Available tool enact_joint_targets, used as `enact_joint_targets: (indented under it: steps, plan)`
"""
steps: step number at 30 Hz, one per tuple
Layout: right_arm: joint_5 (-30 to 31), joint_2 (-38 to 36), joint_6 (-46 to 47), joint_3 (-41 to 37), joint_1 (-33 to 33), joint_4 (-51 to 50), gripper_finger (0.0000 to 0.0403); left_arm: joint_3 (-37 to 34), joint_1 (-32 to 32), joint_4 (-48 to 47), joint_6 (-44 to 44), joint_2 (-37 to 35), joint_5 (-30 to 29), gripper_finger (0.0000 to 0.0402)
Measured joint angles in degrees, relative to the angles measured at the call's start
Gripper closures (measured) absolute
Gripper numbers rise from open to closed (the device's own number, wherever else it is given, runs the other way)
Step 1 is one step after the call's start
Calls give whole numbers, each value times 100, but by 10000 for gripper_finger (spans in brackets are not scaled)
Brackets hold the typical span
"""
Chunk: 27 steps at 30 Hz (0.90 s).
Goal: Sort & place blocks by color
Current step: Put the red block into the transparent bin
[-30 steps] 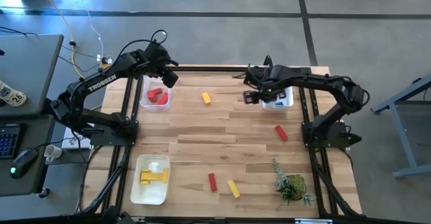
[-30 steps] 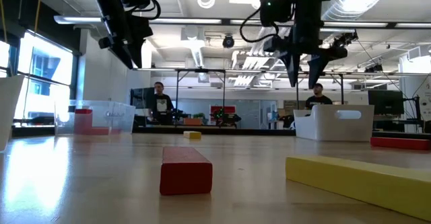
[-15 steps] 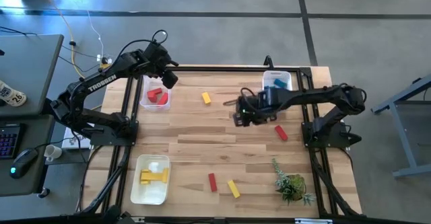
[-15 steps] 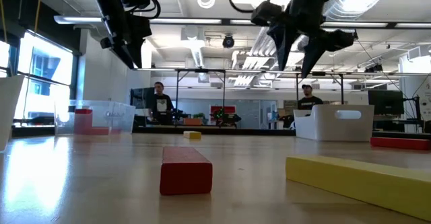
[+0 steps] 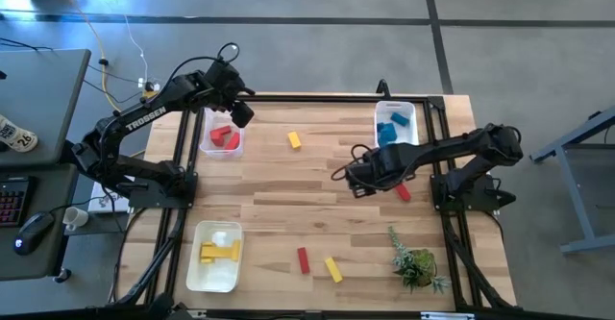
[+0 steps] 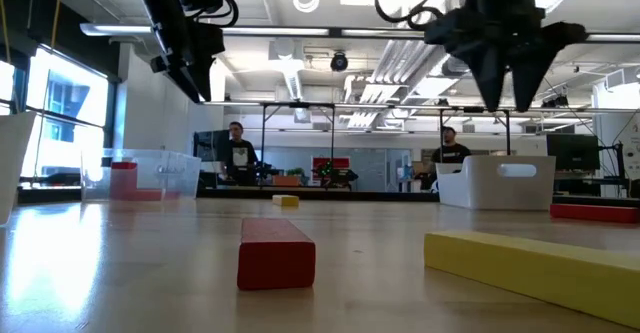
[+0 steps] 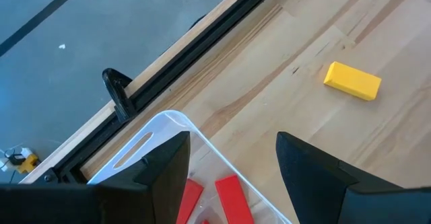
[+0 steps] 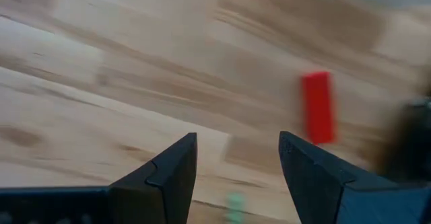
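At the near edge of the table [image 5: 317, 200] sits a white bin [image 5: 213, 256] with yellow blocks [image 5: 218, 253] inside it. Beside it, on the bare wood, lie a red block [image 5: 303, 260] and a yellow bar [image 5: 332, 269], close together. A small green plant [image 5: 414, 259] stands farther to the right.

In the middle of the table hangs the right gripper [image 5: 354, 179], up in the air over the wood. Its two fingers are spread apart and hold nothing. Another red block [image 5: 403, 191] lies on the wood just beside that arm.

Farther back, a small yellow block [image 5: 294, 139] lies alone on the wood. At the far left is a clear bin [image 5: 222, 136] with red blocks [image 5: 225, 137] in it. The left gripper [image 5: 242, 110] hangs above that bin's far end, with its fingers wide apart and empty. At the far right is another white bin [image 5: 395, 125] with blue blocks [image 5: 393, 128] in it.

Beyond the table, two people [image 6: 238, 145] are in the room.
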Motion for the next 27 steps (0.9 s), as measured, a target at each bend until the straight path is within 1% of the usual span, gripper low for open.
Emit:
enact_joint_targets:
  steps: [5,10,13,16,19,27]
  plan:
    - [72,0,-414,-4,-50,-800,208,0,0,-2,0,0,0,194]
    - [62,2,-831,-21,-156,-1027,208,0,-1,-1,-5,0,0,194]
    - [57,-4,-1059,-245,-232,-1006,208,0,0,0,-2,0,-2,194]
    - [-90,-113,-1175,-660,-283,-885,208,0,-1,0,-2,0,-3,194]
    - [-231,-288,-1199,-1064,-307,-539,208,0,0,4,-7,0,-5,194]
    - [-333,-973,-1210,-2171,-454,308,208,0,-2,15,-7,0,-17,194]
